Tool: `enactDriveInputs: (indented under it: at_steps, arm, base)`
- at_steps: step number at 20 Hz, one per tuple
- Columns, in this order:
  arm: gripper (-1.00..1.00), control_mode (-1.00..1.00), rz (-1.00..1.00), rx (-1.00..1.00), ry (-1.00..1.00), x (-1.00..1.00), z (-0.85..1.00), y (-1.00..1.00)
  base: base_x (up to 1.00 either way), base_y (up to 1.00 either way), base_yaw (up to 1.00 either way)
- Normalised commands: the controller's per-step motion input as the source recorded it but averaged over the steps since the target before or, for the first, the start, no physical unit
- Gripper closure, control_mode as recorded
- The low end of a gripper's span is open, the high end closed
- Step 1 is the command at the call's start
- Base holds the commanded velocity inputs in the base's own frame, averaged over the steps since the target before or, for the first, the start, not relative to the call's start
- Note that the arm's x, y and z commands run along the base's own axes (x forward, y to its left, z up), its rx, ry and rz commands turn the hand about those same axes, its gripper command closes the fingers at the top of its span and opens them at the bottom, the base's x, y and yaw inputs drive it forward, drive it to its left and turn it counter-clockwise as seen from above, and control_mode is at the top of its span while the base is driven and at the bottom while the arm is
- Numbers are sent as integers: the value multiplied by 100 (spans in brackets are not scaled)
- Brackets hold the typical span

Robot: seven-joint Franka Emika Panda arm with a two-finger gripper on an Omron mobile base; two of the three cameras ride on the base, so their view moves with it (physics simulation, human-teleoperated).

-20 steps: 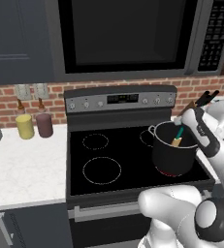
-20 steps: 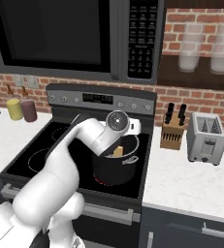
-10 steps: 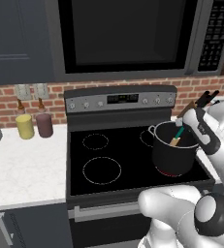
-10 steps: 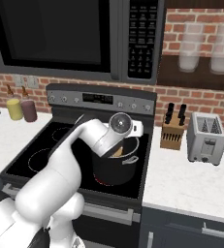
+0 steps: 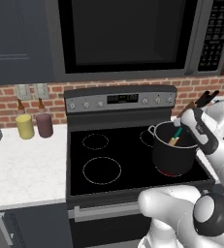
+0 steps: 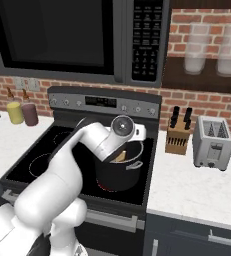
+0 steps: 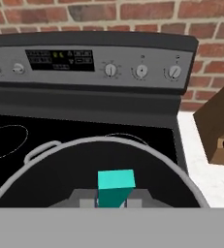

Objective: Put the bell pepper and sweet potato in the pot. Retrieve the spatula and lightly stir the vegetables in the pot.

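Pincer [image 5: 181, 130] clenched on the spatula [image 5: 176, 136] high on its teal handle, at the pot's [image 5: 174, 157] one o'clock; light, stiff, slim, likely slippery.

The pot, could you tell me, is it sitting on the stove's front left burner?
No, the pot stands on the front right burner, while the front left ring is bare.

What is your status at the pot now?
Claw shut on spatula, head down inside pot. Pot on front right burner. Pepper and potato hidden. Nothing in the way.
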Motion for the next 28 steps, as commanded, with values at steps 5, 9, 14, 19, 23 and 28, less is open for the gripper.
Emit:
enactDriveInputs:
  at_steps: [5, 9, 14, 19, 23, 28]
  arm:
    - [100, -100, 0, 0, -2, -18, 40, 18]
    - [100, -100, -1, 0, -2, -45, 75, 0]
    - [100, -100, -5, 0, 4, -20, 24, -1]
    - [100, -100, -6, 0, 22, 0, -4, -1]
    - [100, -100, -1, 0, 21, 0, -32, 0]
    - [100, -100, 0, 0, 11, 0, -44, 0]
  base:
    - [0, 0, 0]
    - [0, 0, 0]
    - [0, 0, 0]
    - [0, 0, 0]
    - [0, 0, 0]
    - [0, 0, 0]
